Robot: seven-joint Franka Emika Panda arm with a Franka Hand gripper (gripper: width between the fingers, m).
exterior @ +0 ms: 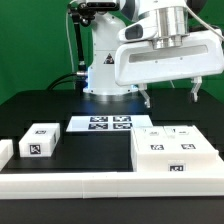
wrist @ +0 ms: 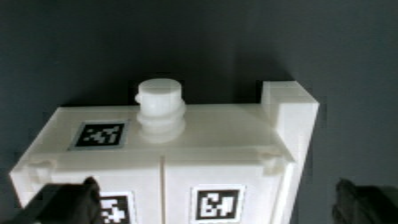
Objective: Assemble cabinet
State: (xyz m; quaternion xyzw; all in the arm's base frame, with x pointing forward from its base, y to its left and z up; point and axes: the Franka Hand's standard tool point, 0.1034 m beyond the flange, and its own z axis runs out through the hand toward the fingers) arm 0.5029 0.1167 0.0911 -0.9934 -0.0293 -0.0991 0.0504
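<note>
Gripper (exterior: 170,95) open, empty, hovering over cabinet (exterior: 175,150) on the exterior view's right; assembly looks partway, since a loose tagged block (exterior: 40,141) sits well apart at left, likely not yet fitted.

The white tagged cabinet (exterior: 176,156) lies flat at the exterior view's right; a small tagged block (exterior: 40,141) sits well apart, leftward.

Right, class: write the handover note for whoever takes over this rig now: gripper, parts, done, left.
Gripper: open, empty, above the cabinet.
Cabinet: at the exterior view's right, tags facing up; wrist view shows a short peg sticking out sideways from one end.
Small tagged block: loose at the exterior view's left, apart from the cabinet.
Done: cabinet seems partly built. Left: probably fitting the loose block.
</note>
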